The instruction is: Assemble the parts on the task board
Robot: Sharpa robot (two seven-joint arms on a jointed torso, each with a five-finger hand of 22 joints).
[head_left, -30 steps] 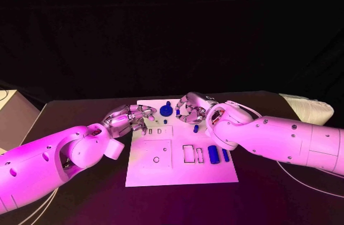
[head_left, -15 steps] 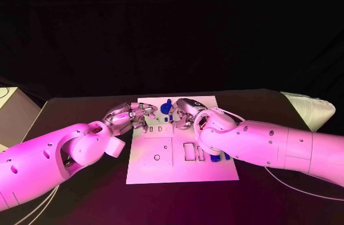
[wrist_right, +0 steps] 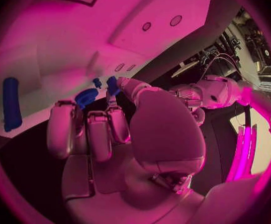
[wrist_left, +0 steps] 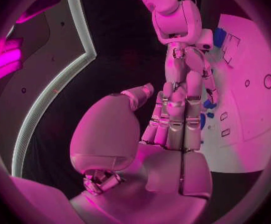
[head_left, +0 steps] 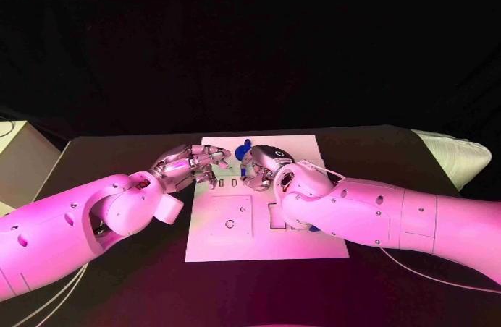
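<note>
the task board (head_left: pixel 261 233) lies flat in the middle of the black table (head_left: pixel 115 153); both hands hang over its far part, close together but apart; the left hand (head_left: pixel 191 166) is at the board's far left edge, fingers curled in — whether they hold anything i cannot tell; the right hand (head_left: pixel 266 166) is just right of it, fingers bent down beside a blue part (head_left: pixel 245 153) standing at the far edge — a grip on it i cannot tell; in the right wrist view a long blue part (wrist_right: pixel 10 103) lies on the board, well apart from the fingers (wrist_right: pixel 100 134).
</note>
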